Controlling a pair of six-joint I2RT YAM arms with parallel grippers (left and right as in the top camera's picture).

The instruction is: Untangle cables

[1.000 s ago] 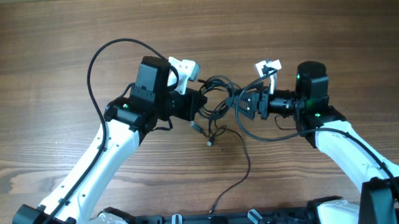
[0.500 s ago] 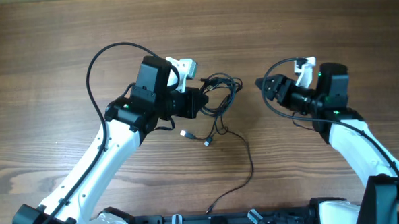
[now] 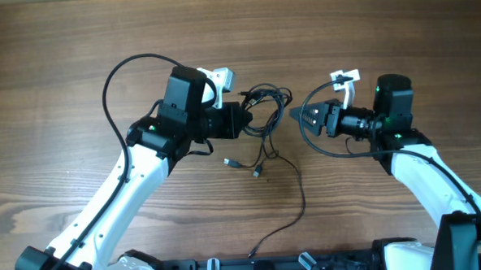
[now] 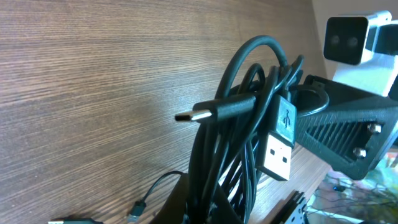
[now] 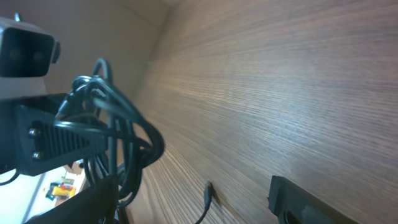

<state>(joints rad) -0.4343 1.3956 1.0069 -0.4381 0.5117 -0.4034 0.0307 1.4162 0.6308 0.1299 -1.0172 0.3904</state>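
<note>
The cables form a knotted black bundle between the two grippers. My left gripper is shut on the bundle's left side. In the left wrist view the bundle rises out of the left gripper, with a USB-C tip and a USB-A plug sticking out. My right gripper is open, just right of the bundle. In the right wrist view the bundle hangs beside the left finger of the right gripper. Loose strands trail toward the front edge.
Two small plug tips hang above the wooden table below the bundle. A thicker black arm cable loops over the left arm. The robot base lines the front edge.
My right gripper pulled away from the bundle to the right, then came back left toward it, now open. The left gripper kept hold of the bundle. The loose plug tips shifted slightly.
</note>
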